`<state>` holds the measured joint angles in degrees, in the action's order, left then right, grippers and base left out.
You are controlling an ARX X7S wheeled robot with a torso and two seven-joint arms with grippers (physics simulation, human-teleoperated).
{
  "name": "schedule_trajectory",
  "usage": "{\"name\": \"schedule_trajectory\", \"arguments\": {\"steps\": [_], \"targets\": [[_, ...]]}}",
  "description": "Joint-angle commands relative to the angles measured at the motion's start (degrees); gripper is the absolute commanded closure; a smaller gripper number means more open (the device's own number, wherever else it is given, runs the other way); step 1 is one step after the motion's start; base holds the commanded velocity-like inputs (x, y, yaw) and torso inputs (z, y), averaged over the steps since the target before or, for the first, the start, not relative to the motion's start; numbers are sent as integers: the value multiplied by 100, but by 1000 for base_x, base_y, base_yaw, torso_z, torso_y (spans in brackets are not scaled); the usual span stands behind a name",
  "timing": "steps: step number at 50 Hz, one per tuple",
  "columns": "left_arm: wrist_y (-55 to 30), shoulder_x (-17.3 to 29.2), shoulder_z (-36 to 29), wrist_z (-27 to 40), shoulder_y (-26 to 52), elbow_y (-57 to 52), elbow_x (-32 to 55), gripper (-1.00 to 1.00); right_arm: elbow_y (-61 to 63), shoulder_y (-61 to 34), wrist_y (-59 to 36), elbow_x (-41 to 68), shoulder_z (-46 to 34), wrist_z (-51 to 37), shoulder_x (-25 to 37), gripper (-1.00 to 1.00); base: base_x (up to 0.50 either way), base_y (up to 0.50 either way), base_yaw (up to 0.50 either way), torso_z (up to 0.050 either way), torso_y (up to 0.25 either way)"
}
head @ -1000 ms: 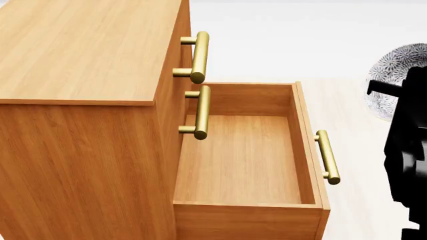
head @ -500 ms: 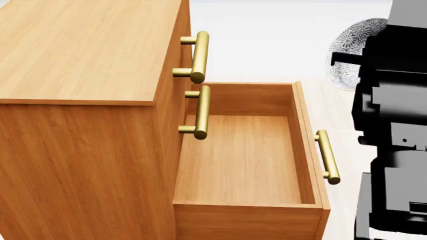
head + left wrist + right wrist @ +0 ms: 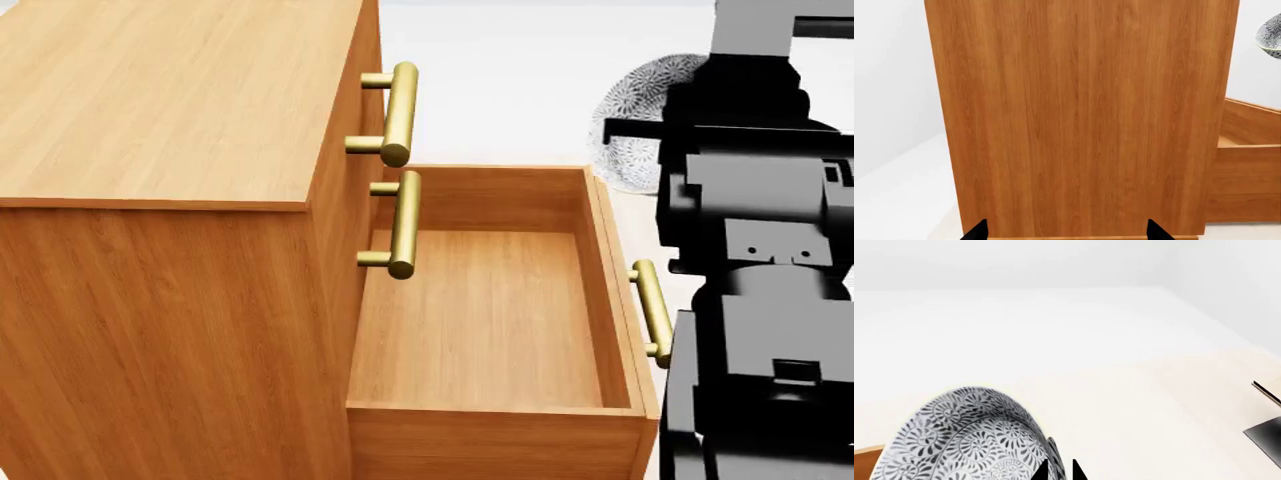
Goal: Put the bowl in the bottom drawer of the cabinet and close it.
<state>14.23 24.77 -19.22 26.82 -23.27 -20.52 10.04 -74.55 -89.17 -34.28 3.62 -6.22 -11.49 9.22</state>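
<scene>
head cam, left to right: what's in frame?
cabinet → upper drawer handles → open bottom drawer → bottom drawer's handle → right arm, bowl showing beside its upper part.

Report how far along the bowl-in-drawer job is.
Done: the bottom drawer stands pulled open and empty. In hand: the right claw grips the bowl by its rim, in the air beyond the drawer front. Left: lower the bowl in, release it, push the drawer shut.

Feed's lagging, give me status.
Right hand shut on bowl, carried beside the open bottom drawer. Left hand open, facing cabinet side. Drawer empty, path clear.
</scene>
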Motion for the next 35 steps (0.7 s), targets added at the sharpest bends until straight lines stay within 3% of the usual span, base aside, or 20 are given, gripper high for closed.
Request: {"name": "schedule_trajectory", "arguments": {"steps": [1, 35], "targets": [[-63, 8, -24, 40, 14, -39, -41, -100, -43, -72, -74, -262, 142, 241, -116, 100, 0, 0, 0, 0, 0], [-31, 58, -49, 76, -1, -58, 1, -100, -43, 276, -100, -346, 58, 744, -521, 100, 0, 0, 0, 0, 0]]}}
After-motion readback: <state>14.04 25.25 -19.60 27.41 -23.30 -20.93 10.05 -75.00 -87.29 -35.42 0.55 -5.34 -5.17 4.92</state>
